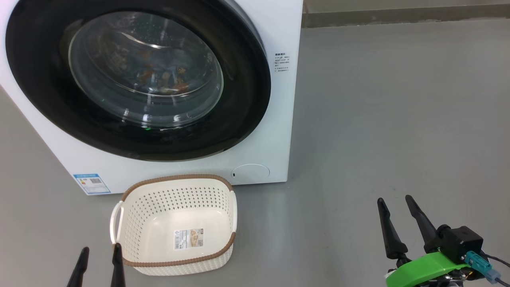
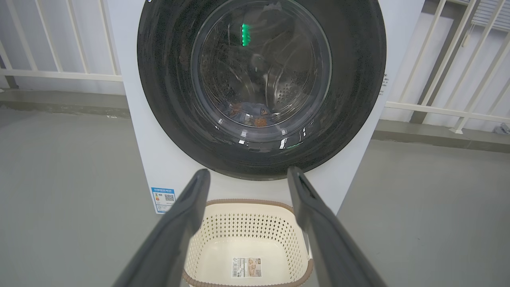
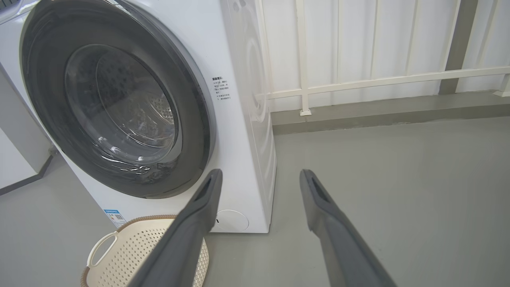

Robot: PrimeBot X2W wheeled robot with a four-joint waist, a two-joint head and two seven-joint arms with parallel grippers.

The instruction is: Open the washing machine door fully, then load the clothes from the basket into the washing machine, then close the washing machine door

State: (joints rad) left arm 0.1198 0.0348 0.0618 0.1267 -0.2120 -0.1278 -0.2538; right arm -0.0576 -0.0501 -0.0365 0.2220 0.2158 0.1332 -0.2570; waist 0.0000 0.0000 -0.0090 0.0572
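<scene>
Already done: the washing machine door [image 1: 145, 71] sits flush against the white front of the washing machine [image 1: 279, 119], its black ring unbroken all round. The clothes [image 1: 163, 77], blue with orange-brown print, lie low in the drum behind the glass.
Basket: the basket [image 1: 179, 197] stands on the floor [image 1: 378, 99] at the foot of the machine, at 6 o'clock from the door. It holds nothing but a paper label [image 1: 188, 238] stuck to its bottom.
Left to do: nothing, by the look of it. With the door shut, the load inside and the basket bare, all three steps read as finished, though whether the latch has caught cannot be told from here.
Left claw: the left claw [image 1: 100, 248] hangs low, its two dark fingers apart and nothing between them. Seen from the robot's head, the basket is just beside it at 2 o'clock and the door rises beyond at 12 o'clock.
Right claw: the right claw [image 1: 394, 198] is likewise spread and empty, out over bare floor. The basket lies well apart from it at 9 o'clock, and the door is farther off at 10 o'clock.
Clothes and claws: the closed door and its glass stand between the garments and both claws, and neither claw is near them.
Backdrop: a white railing [image 3: 358, 81] runs behind the machine.
</scene>
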